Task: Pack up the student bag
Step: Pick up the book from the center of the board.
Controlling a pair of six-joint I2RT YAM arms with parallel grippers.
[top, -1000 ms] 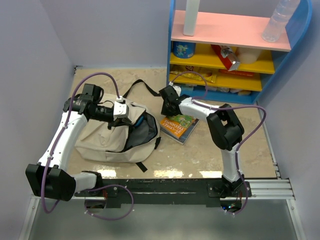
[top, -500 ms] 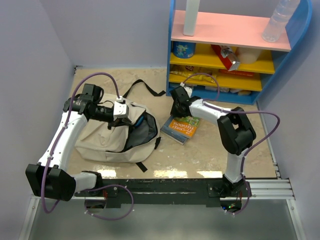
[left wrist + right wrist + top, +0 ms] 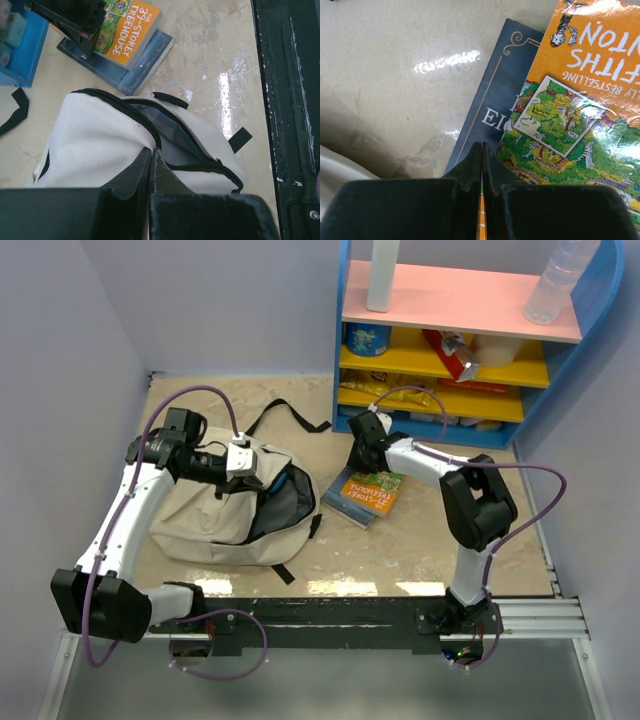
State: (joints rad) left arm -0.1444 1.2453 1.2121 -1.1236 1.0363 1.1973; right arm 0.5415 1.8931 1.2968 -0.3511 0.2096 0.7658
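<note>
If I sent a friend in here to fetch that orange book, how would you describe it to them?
On the beige tabletop, between the blue-framed shelf unit and the cream canvas backpack, two books lie stacked. Take the upper one: an orange paperback with a green cartoon treehouse picture, titled 39-Storey Treehouse. The dark blue book beneath it has a cover with a scroll border.

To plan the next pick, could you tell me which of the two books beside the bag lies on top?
The orange Treehouse book lies on top; the dark blue book sits beneath it, showing only its edges.
</note>
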